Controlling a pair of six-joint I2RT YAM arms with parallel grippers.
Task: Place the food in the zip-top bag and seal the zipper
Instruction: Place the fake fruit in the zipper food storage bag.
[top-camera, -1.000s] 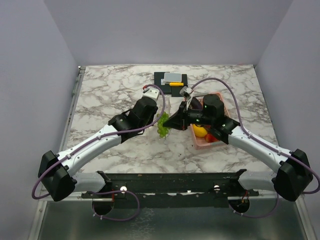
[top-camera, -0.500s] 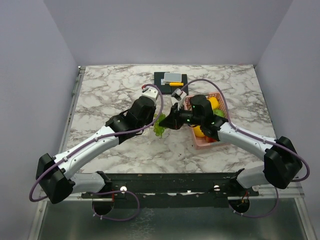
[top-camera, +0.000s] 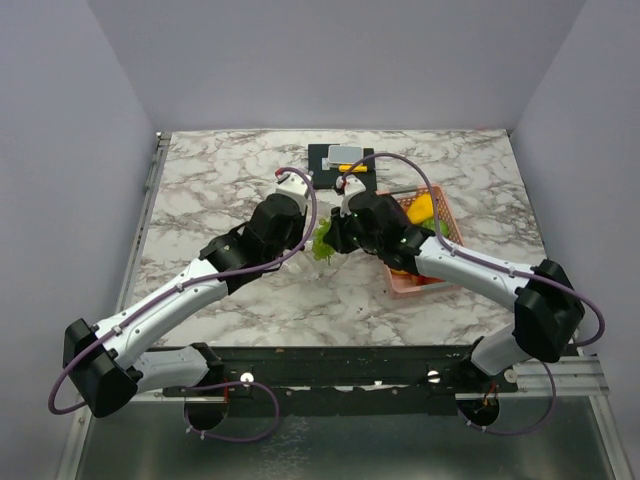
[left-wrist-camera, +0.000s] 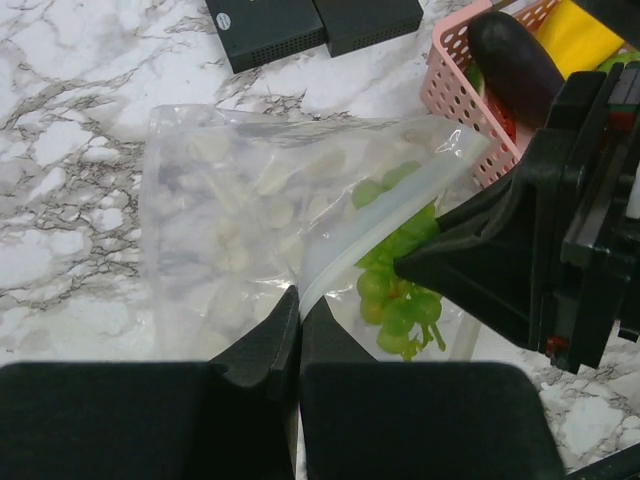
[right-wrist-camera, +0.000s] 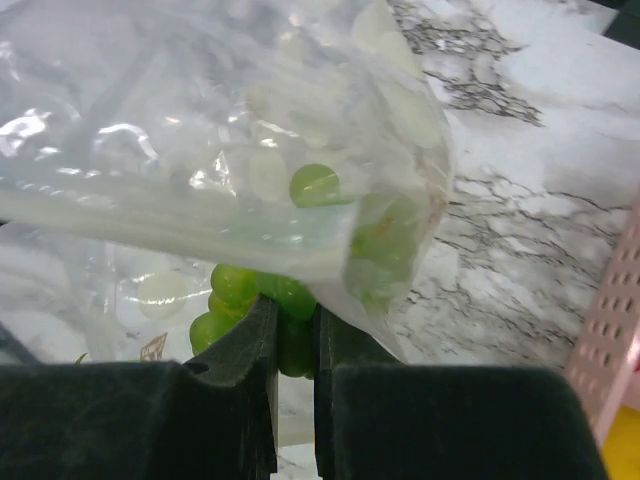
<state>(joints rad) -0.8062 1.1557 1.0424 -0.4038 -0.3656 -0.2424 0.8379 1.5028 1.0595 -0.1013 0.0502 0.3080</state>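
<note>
The clear zip-top bag (left-wrist-camera: 240, 210) lies on the marble table with its mouth held up. My left gripper (left-wrist-camera: 298, 300) is shut on the bag's white zipper rim (left-wrist-camera: 350, 240). My right gripper (right-wrist-camera: 292, 325) is shut on a bunch of green grapes (right-wrist-camera: 285, 295) and holds it at the bag's mouth; the grapes also show in the left wrist view (left-wrist-camera: 395, 295) and from above (top-camera: 325, 238). The bag (right-wrist-camera: 200, 150) hangs over the grapes in the right wrist view. Both grippers meet at the table's middle (top-camera: 322, 240).
A pink perforated basket (top-camera: 440, 262) right of the bag holds a yellow piece (top-camera: 422, 207), a dark eggplant (left-wrist-camera: 515, 62) and red and green pieces. A black base with a yellow-and-grey item (top-camera: 342, 158) stands behind, at the far middle.
My right gripper has lowered the grapes at the bag's mouth. My left gripper has shifted slightly back, lifting the bag's rim.
</note>
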